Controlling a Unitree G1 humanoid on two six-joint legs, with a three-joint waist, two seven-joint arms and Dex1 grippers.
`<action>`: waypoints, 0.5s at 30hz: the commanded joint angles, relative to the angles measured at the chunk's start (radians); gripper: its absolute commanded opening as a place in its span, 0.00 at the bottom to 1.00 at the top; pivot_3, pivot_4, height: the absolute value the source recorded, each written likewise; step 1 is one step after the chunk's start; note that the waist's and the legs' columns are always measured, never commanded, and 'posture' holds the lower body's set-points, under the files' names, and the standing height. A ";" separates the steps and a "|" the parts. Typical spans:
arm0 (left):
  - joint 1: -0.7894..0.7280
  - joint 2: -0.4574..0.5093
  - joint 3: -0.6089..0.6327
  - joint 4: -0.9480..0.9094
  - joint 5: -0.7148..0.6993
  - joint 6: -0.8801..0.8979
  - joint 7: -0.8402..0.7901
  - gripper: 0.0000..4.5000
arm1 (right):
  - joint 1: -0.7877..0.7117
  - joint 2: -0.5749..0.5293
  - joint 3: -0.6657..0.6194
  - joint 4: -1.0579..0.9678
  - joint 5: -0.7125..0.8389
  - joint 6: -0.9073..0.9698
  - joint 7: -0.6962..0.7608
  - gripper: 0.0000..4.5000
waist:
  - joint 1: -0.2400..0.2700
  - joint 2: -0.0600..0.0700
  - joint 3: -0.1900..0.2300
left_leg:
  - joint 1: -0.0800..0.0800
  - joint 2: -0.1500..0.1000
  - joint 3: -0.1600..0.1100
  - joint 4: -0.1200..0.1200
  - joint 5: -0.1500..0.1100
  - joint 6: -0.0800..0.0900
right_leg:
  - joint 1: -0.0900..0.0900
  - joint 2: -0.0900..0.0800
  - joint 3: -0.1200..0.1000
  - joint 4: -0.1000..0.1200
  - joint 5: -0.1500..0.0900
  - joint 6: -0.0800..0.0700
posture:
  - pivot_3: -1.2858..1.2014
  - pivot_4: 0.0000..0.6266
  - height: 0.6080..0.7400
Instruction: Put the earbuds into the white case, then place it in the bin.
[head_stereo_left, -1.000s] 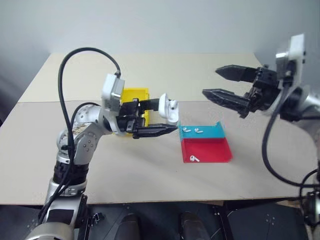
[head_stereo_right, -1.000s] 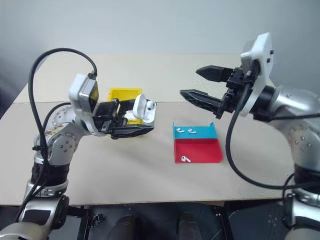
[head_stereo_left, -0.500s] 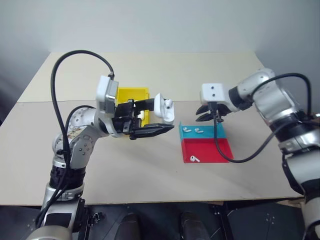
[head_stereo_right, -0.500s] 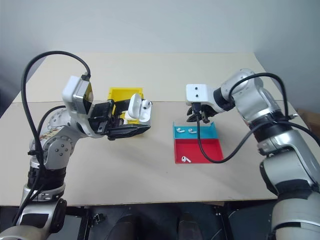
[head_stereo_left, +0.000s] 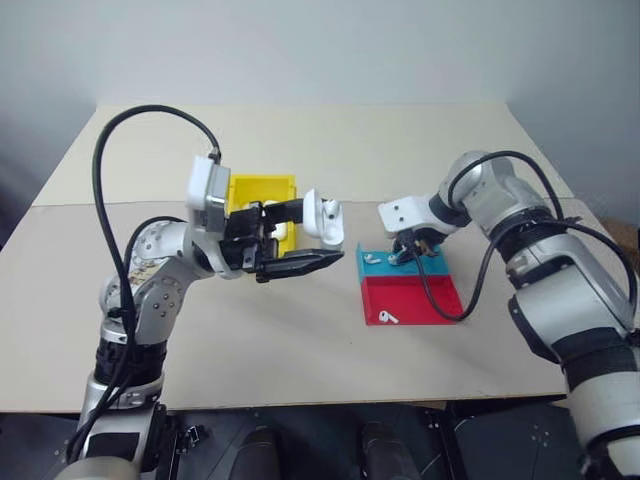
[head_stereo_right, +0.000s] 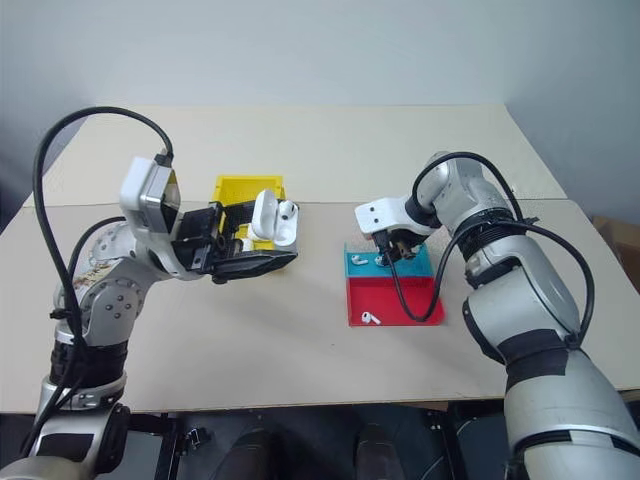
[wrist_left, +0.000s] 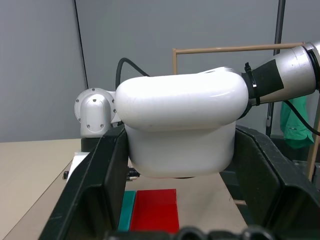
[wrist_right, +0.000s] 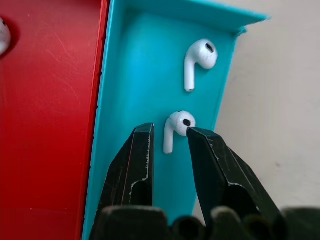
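Earbuds lie in a flat tray on the desk: two in its blue half, one in its red half. Right end effector points down, its part-open fingers straddling one earbud, not clamped; the other lies just beyond. Left end effector grips the white case, lid open, above the desk beside the yellow bin.

Beige table, plain grey wall behind.
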 joint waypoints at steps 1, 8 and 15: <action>0.006 0.007 0.017 -0.049 -0.011 -0.018 0.016 0.62 | -0.030 0.004 -0.026 0.025 -0.031 -0.039 -0.013 0.31 | -0.001 0.000 0.000 | 0.000 0.000 0.000 0.000 0.000 0.000 | 0.000 0.000 0.000 0.000 0.000 0.000 | 0.52 0.24 1.00; 0.012 0.012 0.020 -0.065 -0.017 -0.014 0.030 0.62 | -0.042 0.024 -0.058 0.069 -0.060 -0.052 -0.043 0.31 | -0.010 0.000 0.000 | 0.000 0.000 0.000 0.000 0.000 0.000 | 0.000 0.000 0.000 0.001 0.000 0.000 | 0.52 0.24 1.00; 0.007 0.020 0.020 -0.058 -0.024 -0.012 0.027 0.62 | -0.057 0.032 -0.091 0.082 -0.068 -0.046 -0.037 0.50 | -0.021 0.001 0.000 | 0.001 0.000 0.000 0.000 0.000 0.000 | 0.000 0.000 0.000 0.001 0.000 0.000 | 0.52 0.24 1.00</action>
